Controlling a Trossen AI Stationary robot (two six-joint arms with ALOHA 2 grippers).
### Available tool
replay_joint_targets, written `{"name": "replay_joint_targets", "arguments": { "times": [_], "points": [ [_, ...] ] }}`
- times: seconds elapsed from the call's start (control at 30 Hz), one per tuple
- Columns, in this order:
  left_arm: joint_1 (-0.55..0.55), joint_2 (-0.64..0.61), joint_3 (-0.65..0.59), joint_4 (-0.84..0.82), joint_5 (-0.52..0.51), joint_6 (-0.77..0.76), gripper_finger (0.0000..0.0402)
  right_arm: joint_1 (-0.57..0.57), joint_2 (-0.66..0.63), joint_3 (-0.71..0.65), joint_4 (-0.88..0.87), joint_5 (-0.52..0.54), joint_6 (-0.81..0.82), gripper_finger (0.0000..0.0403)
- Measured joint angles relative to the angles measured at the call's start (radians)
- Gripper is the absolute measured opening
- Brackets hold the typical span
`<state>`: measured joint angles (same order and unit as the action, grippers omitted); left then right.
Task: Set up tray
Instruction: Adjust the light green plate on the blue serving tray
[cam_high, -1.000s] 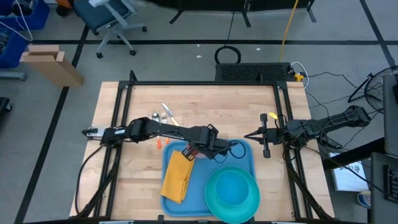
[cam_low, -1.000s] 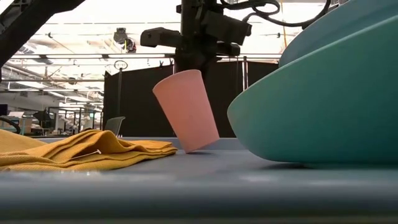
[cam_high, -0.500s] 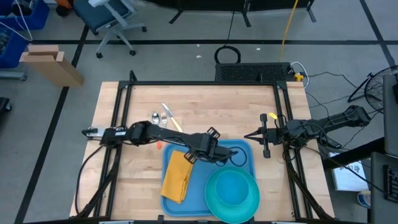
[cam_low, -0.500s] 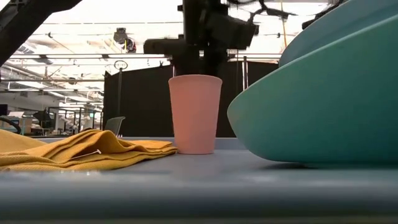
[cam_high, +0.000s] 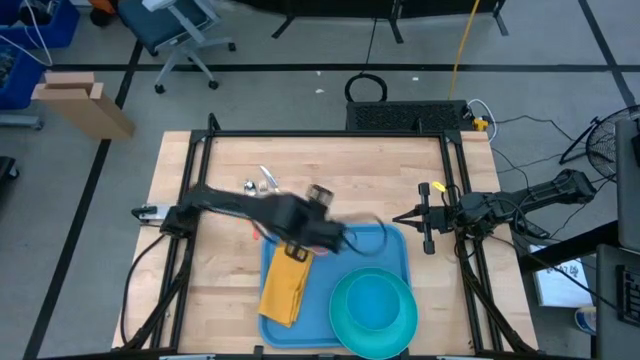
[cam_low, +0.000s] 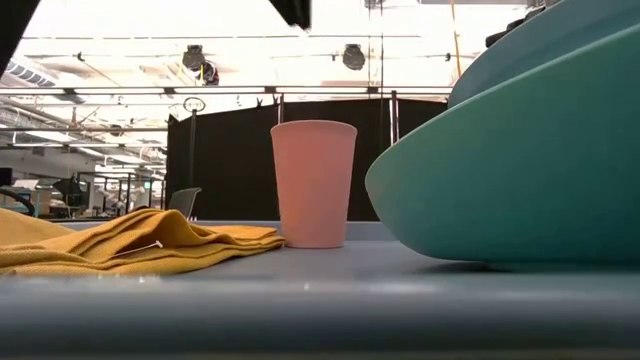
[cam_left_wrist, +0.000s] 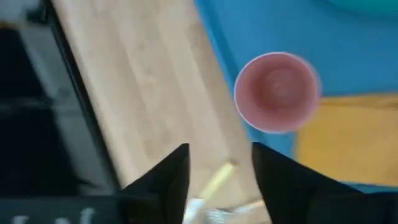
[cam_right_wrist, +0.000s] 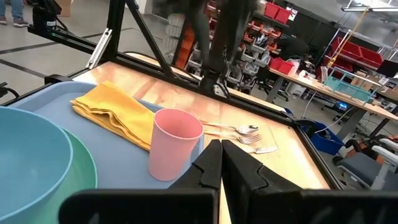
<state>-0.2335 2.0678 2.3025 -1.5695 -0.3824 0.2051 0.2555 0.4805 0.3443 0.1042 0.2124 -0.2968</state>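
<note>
Low view: upright pink cup (cam_low: 313, 183) on tray (cam_low: 300, 300).

Robotics laboratory or workshop. A light wooden tabletop (cam_high: 320, 175) in a black metal frame (cam_high: 205, 135) stands on grey floor marked with dark tape lines (cam_high: 300, 68). Behind it: shelves of red plastic bins (cam_right_wrist: 283, 12), long workbenches (cam_right_wrist: 323, 78), a blue wheeled office chair (cam_high: 175, 25).

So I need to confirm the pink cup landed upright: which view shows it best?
The low view: the pink cup stands upright on the tray. Right wrist shows it obliquely, left wrist only its mouth from above; the high view hides it.
</note>
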Motion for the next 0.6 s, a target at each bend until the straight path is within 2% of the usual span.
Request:
{"name": "replay_joint_targets", "arguments": {
  "times": [0.03,0.1,0.2,0.23,0.33,0.47,0.53,0.6],
  "points": [
    [0.001,-0.05,-0.033,0.005,0.024,-0.058,0.0157,0.004,0.0,0.0,0.0,0.0,0.0,0.0],
    [-0.013,-0.16,-0.147,0.04,-0.009,-0.133,0.0112,0.016,0.0,0.0,-0.003,-0.001,0.0,0.0],
    [-0.044,-0.339,-0.415,0.2,-0.061,-0.192,0.0028,0.045,0.0,0.0,-0.003,0.0,0.0,0.0],
    [-0.047,-0.404,-0.52,0.286,-0.053,-0.209,0.0015,0.054,0.0,0.0,-0.003,0.0,0.0,0.0],
    [-0.041,-0.617,-0.876,0.594,-0.055,-0.232,0.0011,0.077,0.001,0.002,0.0,0.0,0.015,0.0],
    [-0.02,-0.854,-1.334,1.099,0.062,-0.215,0.0004,0.088,0.035,0.053,-0.022,0.0,0.059,0.0],
    [-0.001,-0.948,-1.514,1.337,0.09,-0.224,0.0004,0.092,0.074,0.111,-0.087,0.001,0.075,0.0],
    [0.01,-1.016,-1.651,1.49,0.086,-0.254,0.0003,0.105,0.128,0.197,-0.188,0.015,0.087,0.0]
  ]
}}
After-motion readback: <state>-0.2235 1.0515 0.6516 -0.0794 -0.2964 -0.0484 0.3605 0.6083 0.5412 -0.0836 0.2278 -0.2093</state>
